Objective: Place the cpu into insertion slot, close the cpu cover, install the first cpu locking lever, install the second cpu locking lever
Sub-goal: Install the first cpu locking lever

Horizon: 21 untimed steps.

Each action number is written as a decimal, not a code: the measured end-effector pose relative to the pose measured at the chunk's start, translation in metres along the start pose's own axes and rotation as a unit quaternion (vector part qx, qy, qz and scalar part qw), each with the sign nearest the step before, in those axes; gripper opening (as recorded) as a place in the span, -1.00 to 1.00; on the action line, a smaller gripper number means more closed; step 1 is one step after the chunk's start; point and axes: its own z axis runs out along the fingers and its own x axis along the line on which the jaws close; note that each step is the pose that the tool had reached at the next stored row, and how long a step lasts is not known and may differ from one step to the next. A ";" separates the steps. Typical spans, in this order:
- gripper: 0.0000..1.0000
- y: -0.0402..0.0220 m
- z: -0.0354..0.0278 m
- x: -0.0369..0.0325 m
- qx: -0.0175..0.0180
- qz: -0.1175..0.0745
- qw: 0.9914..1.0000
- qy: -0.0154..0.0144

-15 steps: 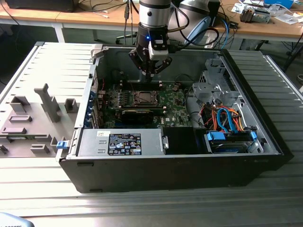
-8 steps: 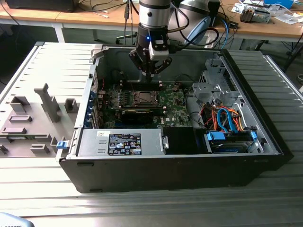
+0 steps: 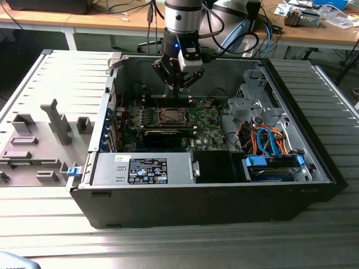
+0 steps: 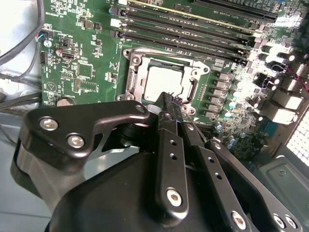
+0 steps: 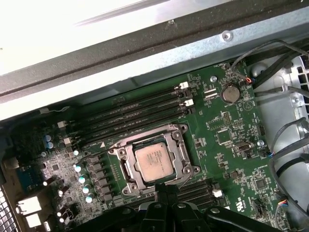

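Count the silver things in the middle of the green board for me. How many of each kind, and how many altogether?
cpu: 1
cpu cover: 1
round battery: 1
Total: 3

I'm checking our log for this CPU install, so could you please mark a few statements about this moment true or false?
1. The cpu lies in the insertion slot. True.
2. The cpu cover is down over the chip. True.
3. The end effector holds the cpu. False: the chip sits in the socket, apart from it.
4. The end effector hangs over the drive cage with the orange and blue cables. False: it hangs above the green motherboard.
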 end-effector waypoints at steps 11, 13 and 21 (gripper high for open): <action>-0.79 0.0000 0.0000 0.0000 0.000 -0.014 1.000 -0.001; -0.79 0.0000 0.0000 0.0000 0.000 -0.018 1.000 -0.001; -0.79 0.0000 0.0000 0.0000 0.000 -0.027 1.000 -0.002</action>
